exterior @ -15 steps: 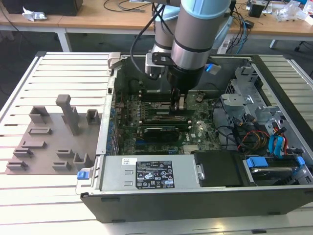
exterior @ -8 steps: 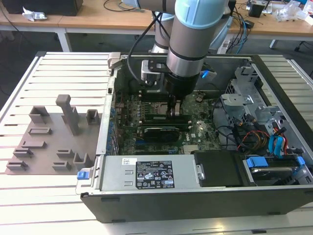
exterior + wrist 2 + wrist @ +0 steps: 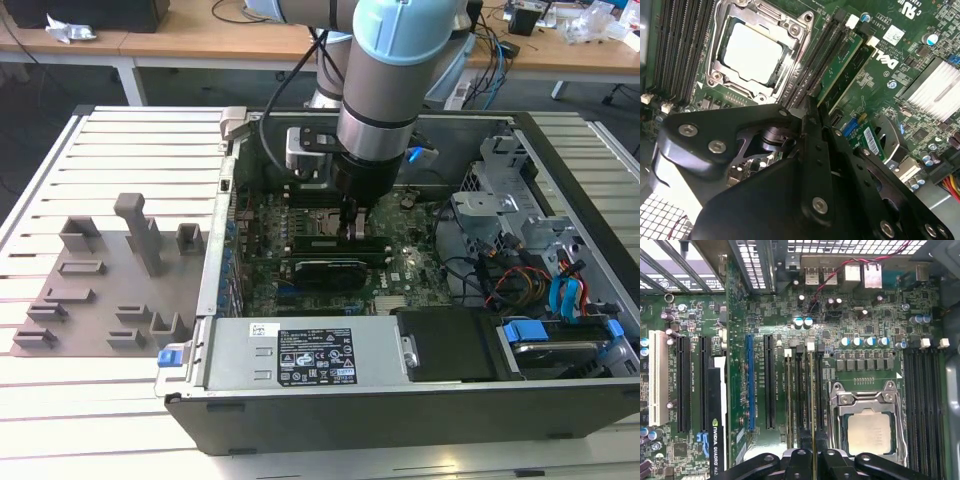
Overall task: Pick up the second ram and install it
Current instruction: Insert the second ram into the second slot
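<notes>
Ram (image 3: 813, 405) number two stands on edge between my tool's fingers, seen end-on in the first wrist view as a thin green strip running up from the fingertips along the slots beside the socket (image 3: 867, 425). The tool (image 3: 813, 460) is nearly closed, pinching the stick's upper edge, with both black fingers (image 3: 799, 463) tight against its faces. From this angle I cannot tell whether the stick is fully seated in its slot or just resting in it.

In the second wrist view the tool (image 3: 812, 107) blocks most of the stick, and its tip comes down right at the bank of slots next to the socket (image 3: 752, 50) (the chip's bright lid is exposed, latch frame around it). One stick (image 3: 840, 67) already lies in a slot just beside the tool, with white end clips (image 3: 853, 21) at the far end of that bank.

From the exterior view, the arm (image 3: 385, 95) reaches straight down into the open case (image 3: 400, 400), which sits on the slatted bench (image 3: 110, 150). The tool (image 3: 353, 222) meets the board (image 3: 400, 270) near the middle, just beside the socket (image 3: 318, 222). On the exterior view's left, well apart from the case, grey holder blocks (image 3: 110, 285) sit on the bench. A graphics card (image 3: 325, 270) lies just in front of the tool.
</notes>
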Controlling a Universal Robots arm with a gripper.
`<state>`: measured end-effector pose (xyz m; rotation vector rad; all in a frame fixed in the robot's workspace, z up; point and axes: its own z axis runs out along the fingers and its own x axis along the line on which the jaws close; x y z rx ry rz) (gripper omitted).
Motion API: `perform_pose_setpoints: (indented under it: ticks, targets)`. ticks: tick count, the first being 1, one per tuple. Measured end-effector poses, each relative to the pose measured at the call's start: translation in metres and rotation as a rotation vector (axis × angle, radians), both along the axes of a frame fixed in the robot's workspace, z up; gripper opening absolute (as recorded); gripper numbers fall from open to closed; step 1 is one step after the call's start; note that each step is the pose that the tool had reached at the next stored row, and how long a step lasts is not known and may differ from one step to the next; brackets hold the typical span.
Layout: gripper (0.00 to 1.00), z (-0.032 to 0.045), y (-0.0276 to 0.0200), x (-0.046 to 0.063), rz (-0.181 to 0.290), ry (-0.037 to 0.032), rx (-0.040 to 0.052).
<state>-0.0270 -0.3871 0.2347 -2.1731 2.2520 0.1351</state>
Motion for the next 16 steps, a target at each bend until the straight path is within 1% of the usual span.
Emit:
perform_pose_setpoints:
  ticks: [4,16]
  targets:
    - [0.14,-0.0027,0.0014,-0.0007,0.000,-0.0001,0.0001]
    - [0.14,-0.0075,0.0021,-0.0007,0.000,0.0000,-0.0002]
